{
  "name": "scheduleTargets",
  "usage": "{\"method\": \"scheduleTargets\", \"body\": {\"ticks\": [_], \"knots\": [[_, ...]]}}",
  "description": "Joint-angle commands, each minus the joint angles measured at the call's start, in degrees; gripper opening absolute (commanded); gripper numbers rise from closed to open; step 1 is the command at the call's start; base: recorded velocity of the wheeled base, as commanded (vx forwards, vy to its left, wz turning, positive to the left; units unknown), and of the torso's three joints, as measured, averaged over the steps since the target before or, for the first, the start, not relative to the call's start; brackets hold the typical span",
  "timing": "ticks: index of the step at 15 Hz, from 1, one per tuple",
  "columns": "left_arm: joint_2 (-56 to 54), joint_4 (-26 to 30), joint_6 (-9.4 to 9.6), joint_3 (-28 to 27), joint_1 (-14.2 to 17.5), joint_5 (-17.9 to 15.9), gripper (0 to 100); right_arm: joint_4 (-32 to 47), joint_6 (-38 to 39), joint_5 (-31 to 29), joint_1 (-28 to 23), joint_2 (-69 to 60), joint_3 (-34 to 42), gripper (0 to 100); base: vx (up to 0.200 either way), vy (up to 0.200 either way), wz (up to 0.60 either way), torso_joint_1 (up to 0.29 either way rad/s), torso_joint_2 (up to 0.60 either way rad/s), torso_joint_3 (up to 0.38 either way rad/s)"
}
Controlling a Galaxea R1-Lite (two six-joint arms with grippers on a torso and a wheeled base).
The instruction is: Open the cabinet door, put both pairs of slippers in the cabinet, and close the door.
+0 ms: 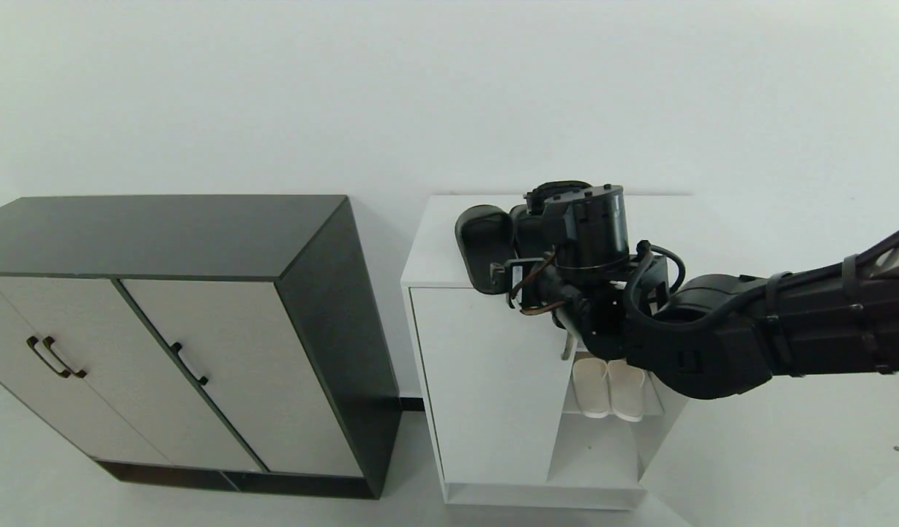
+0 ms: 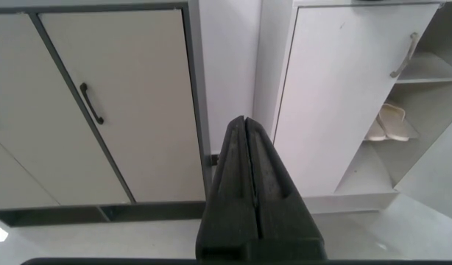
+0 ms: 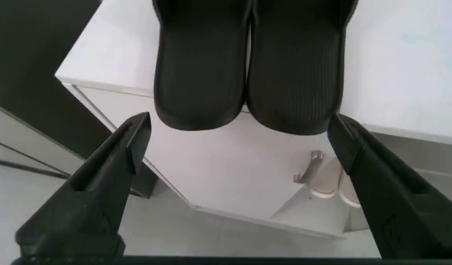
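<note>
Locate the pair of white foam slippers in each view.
Head view: pair of white foam slippers on the white cabinet's open shelf.
Left wrist view: same shelf, beside the handled door.
Right wrist view: toes just under the door handle.
Shared landmark: that pale door handle.

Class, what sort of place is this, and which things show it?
Probably a home entryway, or a mock-up of one: a white cabinet holding white slippers, black slippers on top, a dark cupboard beside it.

Ribbed black slippers (image 3: 200,66); white slippers (image 1: 591,384); white cabinet (image 1: 486,380).
</note>
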Motion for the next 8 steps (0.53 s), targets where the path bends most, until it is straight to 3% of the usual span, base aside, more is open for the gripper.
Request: {"method": "scheduleTargets", "body": {"ticks": [1,6,8], "knots": [[-0.01,0.06,0.00,0.00,0.00,0.01,0,-0.04,-0.01,0.00,-0.05,0.18,0.13,100,0.200,0.000,0.00,-0.007,0.00,0.012],[-0.01,-0.02,0.00,0.00,0.00,0.01,0,-0.30,0.08,-0.09,-0.05,2.11,0.13,100,0.200,0.000,0.00,0.010,0.01,0.000],[-0.01,-0.02,0.00,0.00,0.00,0.01,0,-0.48,0.08,-0.35,-0.05,2.82,0.04,100,0.000,0.000,0.00,0.000,0.00,0.000]]}}
